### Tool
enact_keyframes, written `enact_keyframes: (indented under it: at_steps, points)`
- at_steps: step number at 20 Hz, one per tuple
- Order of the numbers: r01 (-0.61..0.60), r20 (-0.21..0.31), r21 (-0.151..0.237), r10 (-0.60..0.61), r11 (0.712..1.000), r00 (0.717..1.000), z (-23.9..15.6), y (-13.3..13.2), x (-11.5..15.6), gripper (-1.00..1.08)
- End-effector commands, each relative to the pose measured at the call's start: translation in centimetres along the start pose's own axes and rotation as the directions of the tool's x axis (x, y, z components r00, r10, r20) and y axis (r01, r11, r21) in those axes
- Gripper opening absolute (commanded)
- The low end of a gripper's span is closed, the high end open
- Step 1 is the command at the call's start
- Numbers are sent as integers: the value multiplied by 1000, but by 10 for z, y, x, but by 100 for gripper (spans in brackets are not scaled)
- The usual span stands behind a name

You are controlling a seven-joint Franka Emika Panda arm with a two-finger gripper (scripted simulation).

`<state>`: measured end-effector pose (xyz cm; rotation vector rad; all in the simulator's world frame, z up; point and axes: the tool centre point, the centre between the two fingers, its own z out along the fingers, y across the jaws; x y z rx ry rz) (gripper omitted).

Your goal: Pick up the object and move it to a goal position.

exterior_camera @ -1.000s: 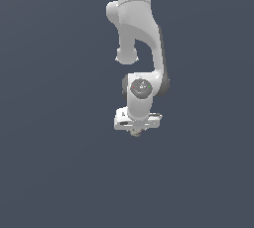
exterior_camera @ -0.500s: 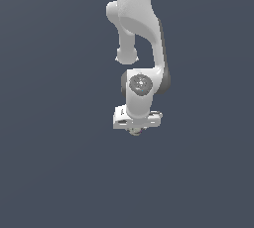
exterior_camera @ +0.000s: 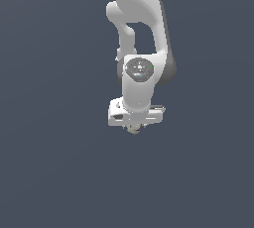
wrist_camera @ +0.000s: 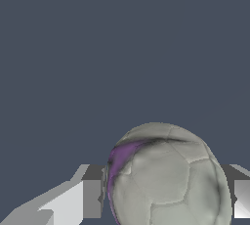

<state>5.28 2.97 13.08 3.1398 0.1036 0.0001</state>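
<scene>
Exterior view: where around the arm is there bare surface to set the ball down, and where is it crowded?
The grey surface shows bare on both sides of the arm and below it. The only crowded spot is directly under the gripper, whose fingers flank the ball.

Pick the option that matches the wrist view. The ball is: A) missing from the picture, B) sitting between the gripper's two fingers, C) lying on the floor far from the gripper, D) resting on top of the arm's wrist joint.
B: in the wrist view the off-white ball with a purple streak fills the gap of the gripper, with one finger on each side of it.
</scene>
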Motion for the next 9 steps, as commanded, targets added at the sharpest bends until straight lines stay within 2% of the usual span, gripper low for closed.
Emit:
enact_keyframes:
  at_steps: [1,9]
  points:
    - [0,0,0,0,1000,1000,-13,2,4,-100]
    - [0,0,0,0,1000,1000,-26,4,10,-100]
